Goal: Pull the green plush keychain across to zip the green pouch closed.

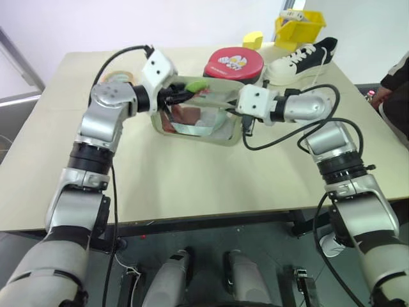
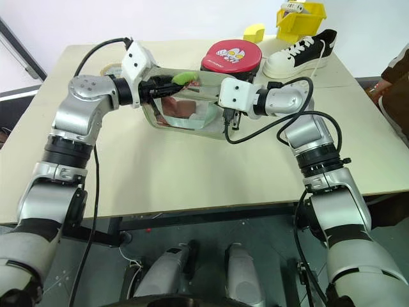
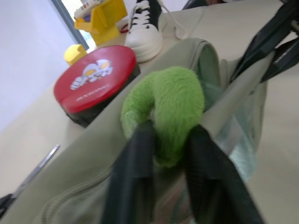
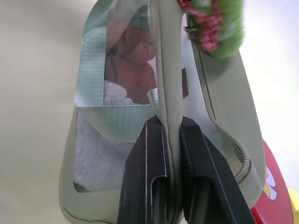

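Note:
The green pouch (image 1: 192,125) is resting on the middle of the table, its clear window showing red and white contents. The green plush keychain (image 3: 170,112) sits on the pouch's upper edge toward the left end. My left gripper (image 3: 170,135) is shut on it, one black finger on each side of the fuzzy tag. My right gripper (image 4: 171,123) is shut on the pouch's right end, pinching the edge of the pale green fabric. In the left eye view the keychain (image 1: 197,84) lies just past the left gripper (image 1: 184,94).
Behind the pouch lies a round red-and-black pad (image 1: 233,62), with a white and black sneaker (image 1: 300,59) to its right. Farther back are a yellow block (image 1: 253,39) and a yellow bin (image 1: 299,27). A tape roll (image 1: 118,78) lies at the left; a person (image 1: 393,83) stands at the right edge.

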You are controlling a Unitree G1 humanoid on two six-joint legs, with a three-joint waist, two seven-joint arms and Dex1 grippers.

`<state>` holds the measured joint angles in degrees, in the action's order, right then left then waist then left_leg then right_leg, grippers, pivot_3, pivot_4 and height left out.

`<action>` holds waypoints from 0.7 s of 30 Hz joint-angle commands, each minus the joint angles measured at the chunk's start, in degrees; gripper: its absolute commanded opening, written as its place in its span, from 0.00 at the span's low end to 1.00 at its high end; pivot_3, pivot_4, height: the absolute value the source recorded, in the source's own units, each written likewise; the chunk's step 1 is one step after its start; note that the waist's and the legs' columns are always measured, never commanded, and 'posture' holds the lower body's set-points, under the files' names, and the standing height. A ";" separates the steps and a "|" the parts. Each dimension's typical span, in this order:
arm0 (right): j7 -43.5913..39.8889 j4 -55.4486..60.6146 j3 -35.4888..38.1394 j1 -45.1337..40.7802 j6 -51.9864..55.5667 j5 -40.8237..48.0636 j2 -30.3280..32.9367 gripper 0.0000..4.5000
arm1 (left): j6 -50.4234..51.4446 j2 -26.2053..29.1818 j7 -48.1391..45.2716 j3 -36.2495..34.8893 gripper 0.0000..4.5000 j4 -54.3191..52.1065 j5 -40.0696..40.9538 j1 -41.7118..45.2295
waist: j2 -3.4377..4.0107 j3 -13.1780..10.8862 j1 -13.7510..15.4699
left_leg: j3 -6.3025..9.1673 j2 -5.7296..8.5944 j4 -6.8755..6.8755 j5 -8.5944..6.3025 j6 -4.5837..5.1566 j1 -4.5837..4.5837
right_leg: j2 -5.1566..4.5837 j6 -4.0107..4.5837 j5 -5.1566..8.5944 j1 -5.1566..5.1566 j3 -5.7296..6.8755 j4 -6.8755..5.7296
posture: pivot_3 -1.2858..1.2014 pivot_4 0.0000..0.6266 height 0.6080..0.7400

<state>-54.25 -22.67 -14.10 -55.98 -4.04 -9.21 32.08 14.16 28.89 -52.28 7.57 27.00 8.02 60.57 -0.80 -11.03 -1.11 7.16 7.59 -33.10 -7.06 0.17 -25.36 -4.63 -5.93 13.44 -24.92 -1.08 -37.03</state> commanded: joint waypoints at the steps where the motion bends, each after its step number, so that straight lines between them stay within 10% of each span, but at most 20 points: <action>1: 0.83 2.92 1.52 -0.65 0.25 0.57 0.49 0.00 | 0.43 2.49 -0.87 -3.65 0.65 -0.48 1.18 3.98 | 0.00 0.00 -0.02 | 0.01 0.00 0.00 0.00 0.00 -0.01 | 0.00 0.00 0.00 -0.02 0.00 0.00 | 0.52 0.24 1.00; 10: 0.78 2.48 1.51 -0.90 -0.10 0.46 0.99 0.00 | 4.40 17.84 -15.09 -4.59 0.65 -5.29 2.86 0.24 | 0.01 0.00 -1.31 | 0.01 -0.01 0.08 0.01 -0.01 -0.01 | 0.03 0.00 0.01 -0.07 0.00 -0.02 | 0.52 0.24 1.00; 21: 0.36 2.20 1.29 -1.61 -0.41 0.31 1.08 0.00 | -5.23 11.21 -7.66 -1.29 0.65 3.66 -4.39 -4.25 | 0.01 0.00 -1.08 | 0.06 0.01 0.05 0.01 0.00 -0.02 | 0.01 0.00 0.01 -0.05 0.02 -0.03 | 0.52 0.24 1.00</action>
<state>-54.27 -21.97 -14.10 -55.75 -3.91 -9.37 32.67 10.88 39.71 -61.65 7.42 30.47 4.31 54.19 -0.79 -11.03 -2.19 7.21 7.60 -33.05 -7.05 0.17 -25.39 -4.62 -5.92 13.45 -24.97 -1.06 -37.06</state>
